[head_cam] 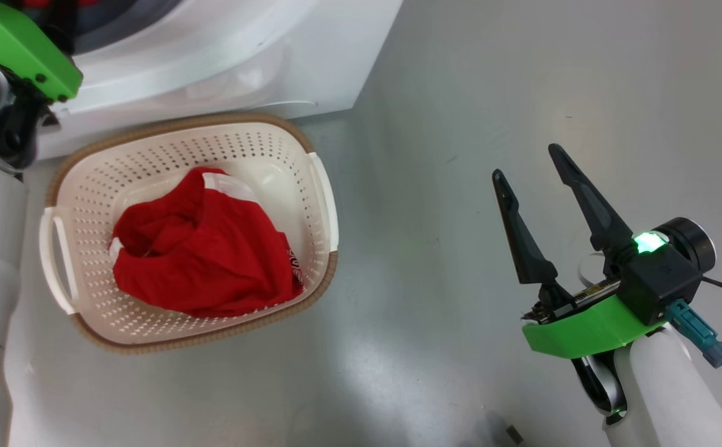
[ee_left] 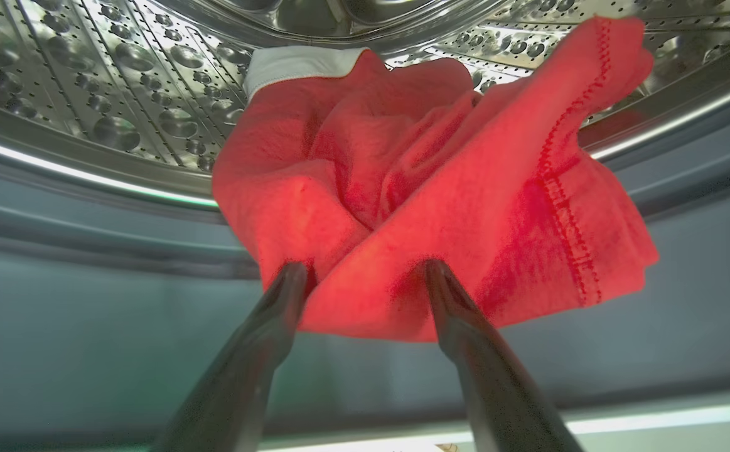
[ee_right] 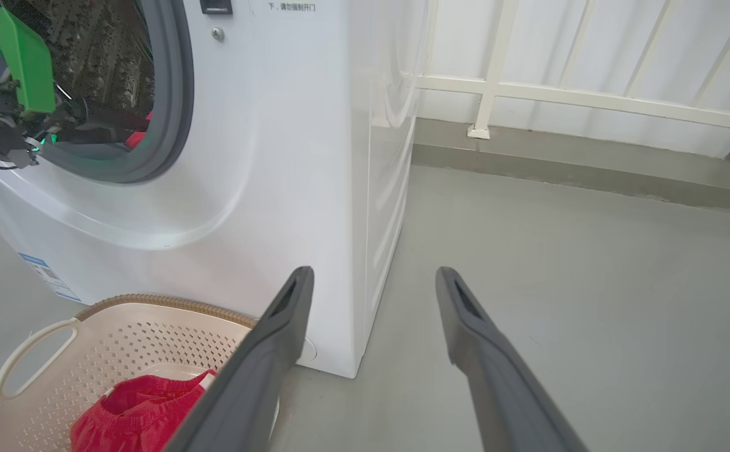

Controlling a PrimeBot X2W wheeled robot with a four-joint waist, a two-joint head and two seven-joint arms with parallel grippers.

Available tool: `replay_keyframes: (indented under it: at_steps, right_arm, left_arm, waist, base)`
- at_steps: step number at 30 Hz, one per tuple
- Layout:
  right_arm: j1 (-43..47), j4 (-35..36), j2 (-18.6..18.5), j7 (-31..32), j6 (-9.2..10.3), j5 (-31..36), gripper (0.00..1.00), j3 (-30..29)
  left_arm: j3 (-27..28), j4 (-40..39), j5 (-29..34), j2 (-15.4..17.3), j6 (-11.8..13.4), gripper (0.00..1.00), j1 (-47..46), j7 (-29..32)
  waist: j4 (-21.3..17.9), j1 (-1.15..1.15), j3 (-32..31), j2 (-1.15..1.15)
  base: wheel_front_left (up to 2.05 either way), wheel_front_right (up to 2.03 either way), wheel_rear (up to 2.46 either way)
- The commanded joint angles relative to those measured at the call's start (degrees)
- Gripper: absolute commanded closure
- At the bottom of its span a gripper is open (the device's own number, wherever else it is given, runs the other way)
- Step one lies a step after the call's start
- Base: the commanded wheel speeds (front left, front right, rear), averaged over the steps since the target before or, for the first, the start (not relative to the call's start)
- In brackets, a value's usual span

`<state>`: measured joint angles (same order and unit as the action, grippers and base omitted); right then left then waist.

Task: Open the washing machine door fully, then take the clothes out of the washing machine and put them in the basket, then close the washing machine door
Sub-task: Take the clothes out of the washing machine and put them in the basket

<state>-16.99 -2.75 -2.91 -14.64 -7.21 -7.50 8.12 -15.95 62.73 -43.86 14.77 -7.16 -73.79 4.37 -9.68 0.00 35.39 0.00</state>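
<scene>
Your red garment [ee_left: 427, 188], white trim at one edge, sits bunched at the mouth of the steel drum [ee_left: 120, 94]. Your left claw [ee_left: 365, 270] is spread wide, both fingertips touching the cloth's near edge without pinching it. A second red garment [head_cam: 205, 254] lies in the basket [head_cam: 320, 186], which stands just in front of the washing machine [head_cam: 274, 62]. Your right claw [head_cam: 525, 162] hangs spread over the grey floor [head_cam: 435, 124], well to the right of the basket.

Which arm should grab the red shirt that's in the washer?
Probably the left. The left gripper is inside the drum, open and right up against the red garment. The right gripper hangs open over the floor, away from the washing machine.
</scene>
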Motion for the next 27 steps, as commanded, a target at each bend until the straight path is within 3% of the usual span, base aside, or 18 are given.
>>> replay_keyframes:
  at_steps: [1,13,14,16,17,22,27]
  right_arm:
    - [-0.1,1.3,0.0,-0.4,-0.28,-0.9,0.00,1.5]
    - [-0.3,1.5,0.0,-0.4,-0.28,-2.3,0.00,2.2]
    - [-0.3,1.5,0.0,-0.4,-0.28,-2.4,0.00,2.2]
    - [-0.3,1.5,0.0,-0.4,-0.28,-2.5,0.00,2.1]
    - [-0.2,1.5,0.0,-0.4,-0.28,-2.6,0.00,2.1]
    - [-0.3,1.3,0.0,-0.4,-0.28,-2.7,0.00,2.1]
    - [-0.4,1.2,0.0,-0.4,-0.28,-2.8,0.00,2.1]
  left_arm:
    - [0.3,-0.6,0.1,3.0,-0.3,0.00,-1.6,-0.5]
    - [-2.2,4.7,1.4,3.7,-0.2,0.00,-4.5,0.8]
    - [-2.5,5.8,1.5,3.6,-0.2,0.62,-4.9,1.7]
    - [-3.1,6.8,1.5,3.3,-0.2,0.91,-5.1,3.8]
    - [-3.3,7.3,1.6,3.3,-0.2,1.00,-5.2,4.8]
    - [-4.1,8.1,1.6,3.2,-0.2,1.00,-5.7,7.2]
    - [-4.5,7.2,1.9,3.2,-0.3,1.00,-6.1,3.5]
  waist:
    - [-0.6,0.00,0.2,0.00]
    - [-2.2,0.00,1.4,0.00]
    - [-2.3,0.00,1.4,0.00]
    - [-2.2,0.00,1.3,0.00]
    - [-2.2,0.00,1.3,0.00]
    - [-1.9,0.00,1.1,0.00]
    - [-1.3,0.00,1.0,0.00]
  base:
    - [0.00,0.00,0.00]
    - [0.00,0.00,0.00]
    - [0.00,0.00,0.00]
    - [0.00,0.00,0.00]
    - [0.00,0.00,0.00]
    - [0.00,0.00,0.00]
    - [0.00,0.00,0.00]
